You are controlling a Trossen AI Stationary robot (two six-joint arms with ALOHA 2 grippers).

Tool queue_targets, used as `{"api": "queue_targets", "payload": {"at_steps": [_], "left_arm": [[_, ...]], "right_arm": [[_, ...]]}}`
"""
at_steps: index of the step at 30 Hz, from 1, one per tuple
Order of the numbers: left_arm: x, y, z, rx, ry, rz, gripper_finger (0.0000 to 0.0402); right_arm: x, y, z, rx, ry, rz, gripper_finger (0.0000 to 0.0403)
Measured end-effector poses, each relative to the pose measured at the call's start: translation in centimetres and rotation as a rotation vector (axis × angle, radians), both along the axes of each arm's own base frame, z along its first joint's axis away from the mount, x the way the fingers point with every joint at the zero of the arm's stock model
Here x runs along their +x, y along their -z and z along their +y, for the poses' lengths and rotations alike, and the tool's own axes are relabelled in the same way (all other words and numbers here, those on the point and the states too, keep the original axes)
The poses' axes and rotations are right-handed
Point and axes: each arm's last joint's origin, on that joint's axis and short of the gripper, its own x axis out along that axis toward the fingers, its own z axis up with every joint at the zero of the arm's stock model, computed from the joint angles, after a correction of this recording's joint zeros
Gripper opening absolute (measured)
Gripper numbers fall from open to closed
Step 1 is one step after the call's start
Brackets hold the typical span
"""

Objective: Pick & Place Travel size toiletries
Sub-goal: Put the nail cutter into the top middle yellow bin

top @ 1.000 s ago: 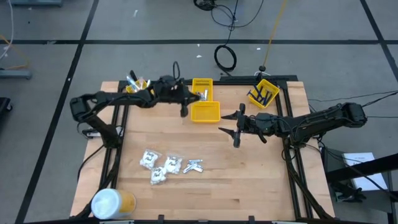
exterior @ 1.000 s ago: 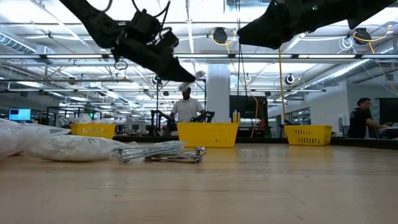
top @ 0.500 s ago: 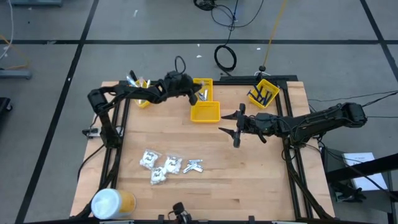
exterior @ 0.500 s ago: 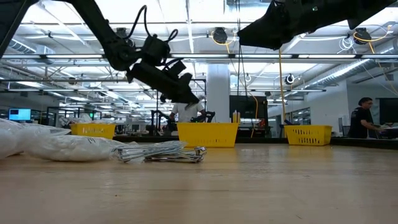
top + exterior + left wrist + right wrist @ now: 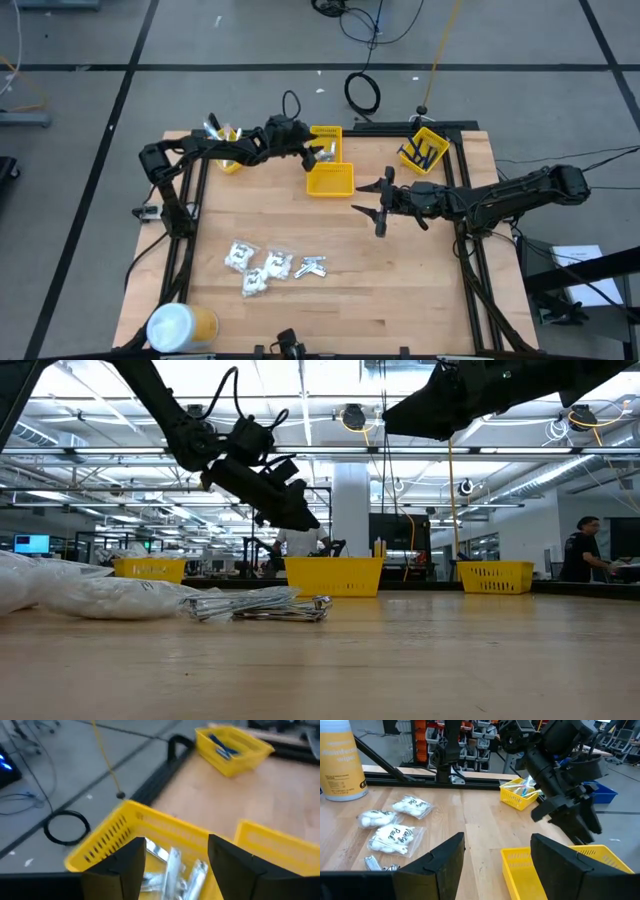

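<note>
My left gripper (image 5: 320,152) stands open over the far one of two yellow bins (image 5: 326,132) at the table's far middle. In the left wrist view its fingers stand on either side of several silvery tubes (image 5: 172,867), which lie in that bin (image 5: 115,835). On the near left of the table lie white crinkly packets (image 5: 256,268) and a few more silvery tubes (image 5: 312,266). My right gripper (image 5: 364,200) hangs open above the table's middle right, with nothing between its fingers (image 5: 497,840).
A second yellow bin (image 5: 330,180) stands just in front of the first. A bin with toothbrushes (image 5: 224,136) is at the far left and one with blue razors (image 5: 424,150) at the far right. A white-and-yellow cylinder (image 5: 180,326) stands at the near left corner.
My left gripper has gone toward the table's far side and down, to just over the far middle bin. The pale thing that showed at its fingertips a second ago is gone from them. In the last half second it has moved only a little.
</note>
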Motion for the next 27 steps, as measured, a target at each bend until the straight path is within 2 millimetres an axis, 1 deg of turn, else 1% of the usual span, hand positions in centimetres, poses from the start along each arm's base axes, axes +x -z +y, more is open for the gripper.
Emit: {"api": "queue_targets", "payload": {"at_steps": [3, 4, 6, 8, 10, 11, 13, 15, 17, 20, 23, 27], "left_arm": [[-0.3, -0.9, -1.1, -0.022, 0.096, 0.031, 0.0218], [-0.5, -1.5, -1.7, -0.027, 0.139, 0.049, 0.0219], [-1.1, -2.6, -3.6, -0.047, 0.259, 0.116, 0.0219], [-1.6, -3.4, -6.3, -0.069, 0.416, 0.190, 0.0216], [-2.2, -4.0, -9.6, -0.115, 0.574, 0.269, 0.0210], [-2.3, -4.2, -11.4, -0.132, 0.635, 0.308, 0.0208], [-2.3, -4.0, -14.9, -0.145, 0.693, 0.400, 0.0204], [-2.1, -3.6, -18.2, -0.103, 0.688, 0.493, 0.0203], [-1.9, -2.9, -21.2, -0.023, 0.646, 0.576, 0.0203], [-1.7, -1.6, -24.8, 0.061, 0.598, 0.646, 0.0203], [-1.5, -0.8, -27.1, 0.022, 0.561, 0.625, 0.0203], [-1.1, 0.6, -29.1, -0.107, 0.488, 0.605, 0.0202]], "right_arm": [[0.0, 0.0, 0.0, 0.012, 0.000, -0.001, 0.0215], [0.0, 0.0, 0.0, 0.016, 0.000, -0.001, 0.0215], [0.0, 0.1, 0.0, 0.021, 0.001, 0.003, 0.0215], [0.0, 0.1, 0.0, 0.020, 0.001, 0.005, 0.0215], [0.0, 0.1, 0.0, 0.016, 0.000, 0.005, 0.0215], [0.0, 0.1, 0.0, 0.014, 0.000, 0.006, 0.0215], [0.0, 0.0, 0.0, 0.004, -0.002, 0.004, 0.0215], [0.0, -0.1, 0.0, 0.002, -0.003, -0.007, 0.0215], [0.0, -0.1, 0.0, 0.002, -0.003, -0.014, 0.0215], [0.0, -0.1, 0.0, 0.002, -0.003, -0.015, 0.0215], [0.0, -0.2, 0.0, 0.008, -0.002, -0.020, 0.0215], [0.0, -0.2, 0.0, 0.024, 0.001, -0.026, 0.0215]]}}
